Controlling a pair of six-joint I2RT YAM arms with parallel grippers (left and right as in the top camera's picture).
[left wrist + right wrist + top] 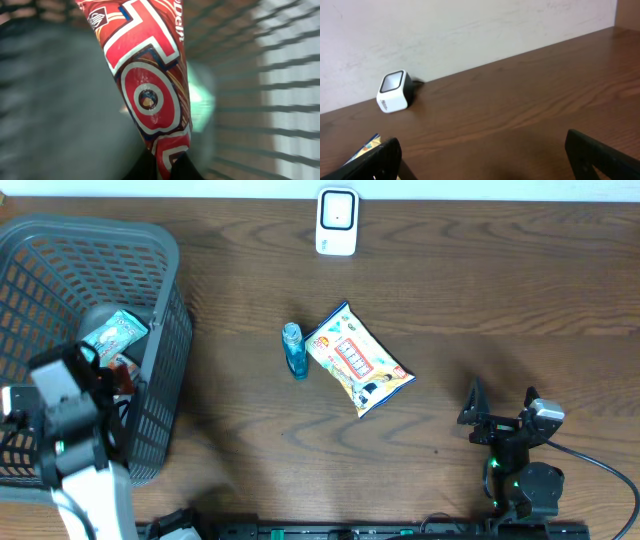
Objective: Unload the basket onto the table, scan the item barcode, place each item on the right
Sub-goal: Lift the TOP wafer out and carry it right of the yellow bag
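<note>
While the left gripper (167, 169) pinches a red packet (150, 90) inside the basket (166, 410), the right gripper (484, 159) rests spread wide.

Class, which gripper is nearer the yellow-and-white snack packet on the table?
Right. The right gripper is right of the yellow-and-white snack packet; the left gripper is far left, inside the grey plastic basket.

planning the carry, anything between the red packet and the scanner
Only the basket wall beside the red packet; beyond it, bare table to the scanner. The bottle and snack bag lie off that line.
</note>
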